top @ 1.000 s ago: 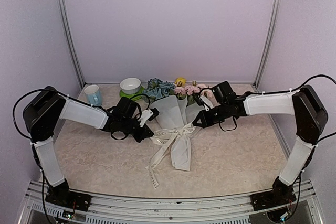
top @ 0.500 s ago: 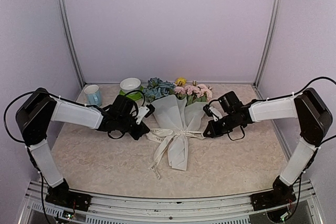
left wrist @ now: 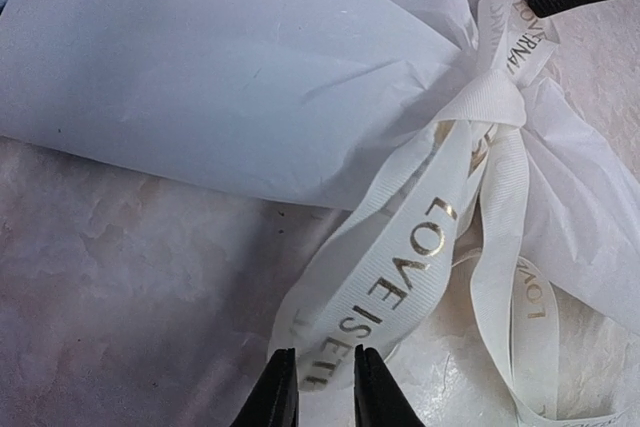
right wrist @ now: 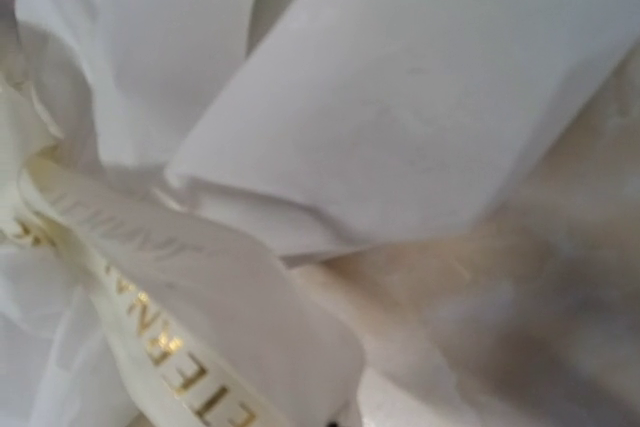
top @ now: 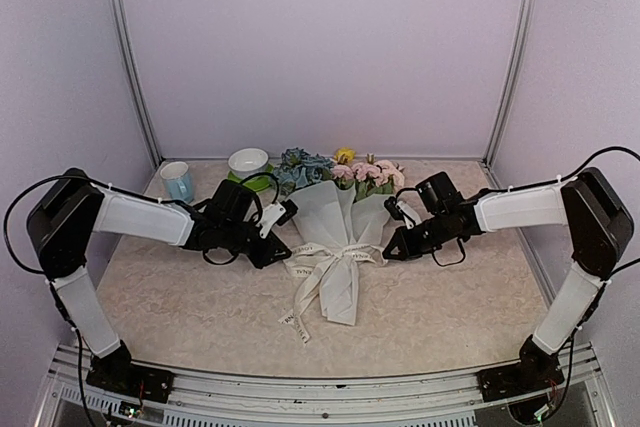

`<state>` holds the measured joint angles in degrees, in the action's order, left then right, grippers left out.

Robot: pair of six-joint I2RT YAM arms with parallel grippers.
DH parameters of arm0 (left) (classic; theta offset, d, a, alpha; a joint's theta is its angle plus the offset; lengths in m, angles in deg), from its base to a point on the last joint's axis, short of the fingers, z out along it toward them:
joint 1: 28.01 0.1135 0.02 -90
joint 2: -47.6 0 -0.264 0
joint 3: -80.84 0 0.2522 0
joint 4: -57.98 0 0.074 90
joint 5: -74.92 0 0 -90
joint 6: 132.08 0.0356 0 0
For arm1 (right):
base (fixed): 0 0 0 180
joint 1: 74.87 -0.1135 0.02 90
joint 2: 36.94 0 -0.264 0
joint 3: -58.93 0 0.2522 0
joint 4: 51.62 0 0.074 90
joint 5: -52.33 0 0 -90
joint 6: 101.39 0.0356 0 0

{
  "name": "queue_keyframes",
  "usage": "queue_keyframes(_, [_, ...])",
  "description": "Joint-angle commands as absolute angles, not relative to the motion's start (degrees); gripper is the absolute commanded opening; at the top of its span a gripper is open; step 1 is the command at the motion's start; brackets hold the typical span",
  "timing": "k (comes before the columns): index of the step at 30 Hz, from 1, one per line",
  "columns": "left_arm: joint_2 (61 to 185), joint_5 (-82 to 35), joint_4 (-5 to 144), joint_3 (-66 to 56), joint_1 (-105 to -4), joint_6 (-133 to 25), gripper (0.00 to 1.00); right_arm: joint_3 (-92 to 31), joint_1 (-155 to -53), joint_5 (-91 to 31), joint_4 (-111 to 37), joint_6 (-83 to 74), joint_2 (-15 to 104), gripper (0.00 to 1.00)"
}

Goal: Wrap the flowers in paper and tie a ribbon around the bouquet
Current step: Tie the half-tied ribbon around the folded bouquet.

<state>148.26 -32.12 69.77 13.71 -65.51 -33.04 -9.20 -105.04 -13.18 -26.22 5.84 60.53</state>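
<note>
Item: bouquet (top: 330,215), lying on table (top: 460,312), ribbon (left wrist: 400,267) knotted at its neck; left gripper (left wrist: 322,389) slightly parted around one loop of the bow; right gripper (top: 388,250) pinched shut on the other (probably keeping the knot taut).

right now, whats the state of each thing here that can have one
paper, wrapped into a cone round the stems
flowers, bunched, heads poking out of the cone's top
ribbon, knotted at the cone's neck, tails loose on the table
left pincer, slightly open round a ribbon loop
right pincer, shut on the ribbon's other loop
blue cup, upright
white bowl, upright on a green plate
</note>
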Motion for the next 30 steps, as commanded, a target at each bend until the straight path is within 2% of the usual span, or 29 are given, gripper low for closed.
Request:
queue_keyframes(1, [148.3,-33.1,71.6,11.4,-64.3,-34.6,0.22,-10.2,-104.5,-12.4,-27.1,5.6,59.9,0.0])
queue_keyframes(4, [146.2,-34.6,68.0,13.2,-63.3,-37.4,0.38,-10.4,-104.5,-12.4,-26.8,5.4,60.1,0.0])
queue_keyframes(6, [141.9,-35.1,59.1,18.2,-62.9,-40.6,0.65,-10.3,-104.5,-12.5,-26.7,5.3,60.2,0.0])
queue_keyframes(7, [139.5,-35.5,53.0,22.7,-62.8,-42.8,0.89,-10.2,-104.5,-12.6,-26.7,5.2,60.2,0.0])
queue_keyframes(8, [137.5,-36.1,47.9,25.5,-62.9,-44.4,0.98,-10.2,-104.5,-12.7,-26.8,5.2,60.2,0.0])
queue_keyframes(12, [133.6,-32.8,37.6,29.0,-64.3,-45.1,0.99,-10.4,-104.5,-12.8,-26.5,5.0,60.5,0.0])
queue_keyframes(14, [133.4,-26.8,34.4,28.6,-64.6,-45.6,0.99,-10.5,-104.5,-12.9,-26.5,4.9,60.6,0.0])
queue_keyframes(16, [133.6,-23.3,25.2,31.0,-63.8,-49.5,0.99,-10.4,-104.5,-12.8,-26.8,4.9,60.7,0.0])
queue_keyframes(18, [136.6,-24.2,16.8,33.4,-61.3,-55.1,0.99,-10.6,-104.5,-12.8,-26.8,4.9,61.3,0.0])
queue_keyframes(19, [138.9,-29.9,14.3,33.1,-59.3,-55.9,0.96,-10.6,-104.5,-12.8,-26.8,4.9,61.4,0.0])
queue_keyframes(20, [141.4,-36.1,16.2,31.3,-57.1,-57.9,0.82,-10.7,-104.5,-12.8,-26.7,5.0,61.4,0.0])
queue_keyframes(22, [145.9,-42.1,30.1,24.5,-53.4,-62.6,0.49,-10.5,-104.5,-13.0,-26.7,5.1,61.1,0.0])
queue_keyframes(23, [147.5,-43.9,34.3,22.5,-52.8,-63.7,0.39,-10.3,-104.5,-13.1,-26.7,5.2,60.9,0.0])
queue_keyframes(24, [148.1,-43.9,36.8,21.9,-53.0,-64.7,0.37,-10.3,-104.5,-13.3,-26.6,5.2,60.7,0.0])
queue_keyframes(25, [148.1,-42.6,39.4,21.9,-53.9,-64.5,0.4,-10.2,-104.5,-13.3,-26.5,5.1,60.6,0.0])
queue_keyframes(30, [149.8,-32.8,50.9,18.8,-60.3,-60.8,0.6,-10.1,-104.5,-13.4,-26.3,5.0,61.0,0.0])
